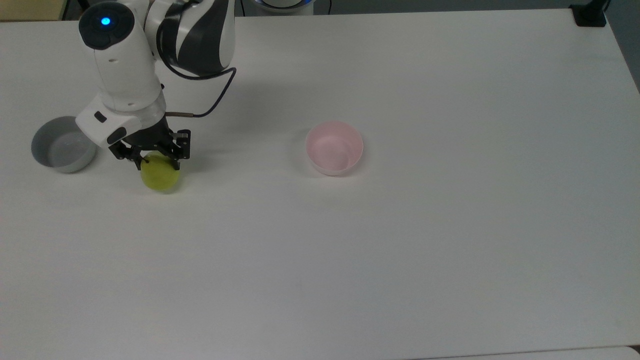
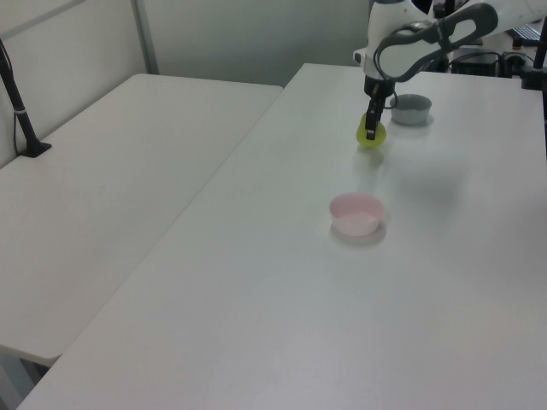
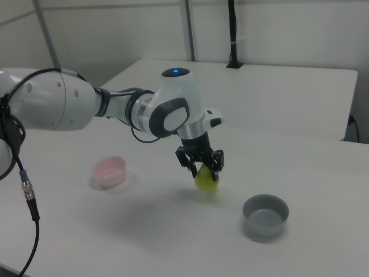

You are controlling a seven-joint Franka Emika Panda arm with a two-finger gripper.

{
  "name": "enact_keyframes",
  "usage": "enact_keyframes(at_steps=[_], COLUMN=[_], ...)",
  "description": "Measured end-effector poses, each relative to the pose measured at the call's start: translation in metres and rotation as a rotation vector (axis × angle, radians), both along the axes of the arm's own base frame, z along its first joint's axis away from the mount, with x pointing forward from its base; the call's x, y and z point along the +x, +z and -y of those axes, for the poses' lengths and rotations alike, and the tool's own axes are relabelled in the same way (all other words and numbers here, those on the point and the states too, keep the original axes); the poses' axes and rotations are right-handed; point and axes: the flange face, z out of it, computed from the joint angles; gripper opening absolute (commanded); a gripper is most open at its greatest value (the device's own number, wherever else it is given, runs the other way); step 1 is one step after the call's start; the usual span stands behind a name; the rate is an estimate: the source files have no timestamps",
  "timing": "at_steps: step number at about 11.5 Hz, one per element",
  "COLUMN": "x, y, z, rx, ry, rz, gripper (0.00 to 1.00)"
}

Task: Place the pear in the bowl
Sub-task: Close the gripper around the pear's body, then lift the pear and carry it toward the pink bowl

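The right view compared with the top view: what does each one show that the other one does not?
Right view alone: a second white table behind, with a dark post on it, and the wall. Top view alone: a black clamp at the table's far corner. Both: the end effector closed on the pear, the pink bowl and the grey bowl on the white table.

arm: bent, reaching down | hand [image 1: 156, 159]: pointing down, fingers closed in

arm [image 1: 125, 65]: white shells | dark-grey joints | blue light | black cable | black gripper [image 1: 155, 156]
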Motion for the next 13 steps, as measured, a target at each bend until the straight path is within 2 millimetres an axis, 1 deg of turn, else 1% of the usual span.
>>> enact_keyframes(at_steps=[2,4,6,8,9,11,13], x=[-0.007,-0.017,-0.025,-0.037,-0.043,-0.063,-0.081], y=[0.034,0.077,0.114,0.15,0.162,0.199,0.23], z=[-0.003,-0.004,-0.011,-0.025,-0.03,-0.046,-0.058], rx=[0.014,0.033,0.049,0.067,0.073,0.09,0.101], ry=[-0.002,-0.007,-0.003,0.015,0.02,0.042,0.061], rz=[-0.005,-0.025,-0.046,-0.06,-0.066,-0.078,-0.071], gripper=[0.0,0.0,0.01,0.01,0.01,0.01,0.01])
